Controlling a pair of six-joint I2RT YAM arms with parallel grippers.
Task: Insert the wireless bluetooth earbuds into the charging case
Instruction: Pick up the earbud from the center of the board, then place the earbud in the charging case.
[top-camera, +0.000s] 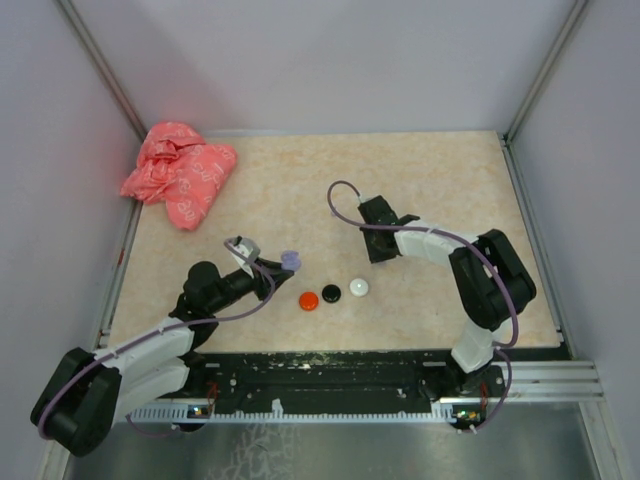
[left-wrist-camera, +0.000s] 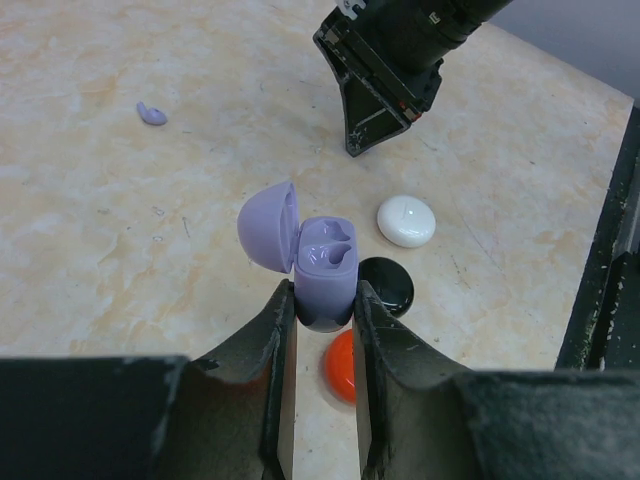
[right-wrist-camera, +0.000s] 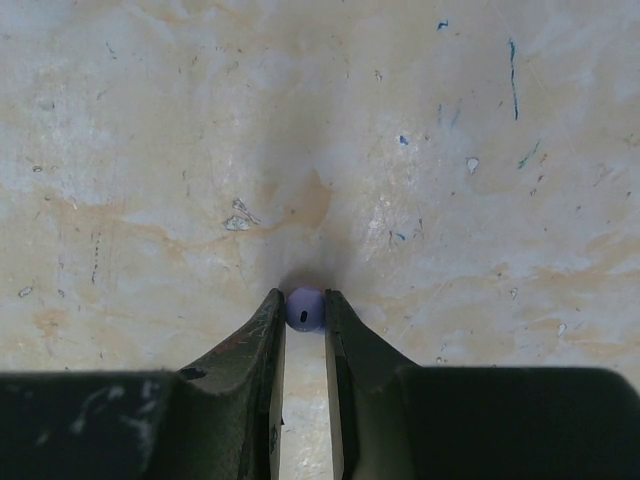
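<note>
Round discs: nearest the arm bases, an orange-red, a black and a white one lay in a short row on the bench; none was being handled.
Left gripper: jaws were clamped on the lower body of the charging case, which appeared to be held clear of the bench, just beyond the discs.
Lid: it stood hinged open to one side, and both moulded sockets showed empty.
Case, handling: judged light and rigid, with a glossy shell that could slide in a loose pinch. The base is the part to hold, as here; the lid and hinge look like the weak points.
Right gripper: jaws were closed on the gripped earbud, a lilac piece pinched between the tips down at the bench surface, well apart from the case.
Earbud, handling: judged very light, stiff, smooth and rounded, so liable to squirt out or rotate under squeeze. A hold across the bulbous head seems best, leaving the stem free to enter its socket. How the stem lay could not be told.
Loose earbud: a second lilac piece lay untouched on the bench, well beyond the case.
Pink bag: it sat crumpled in the far left corner, well apart from everything else.
</note>
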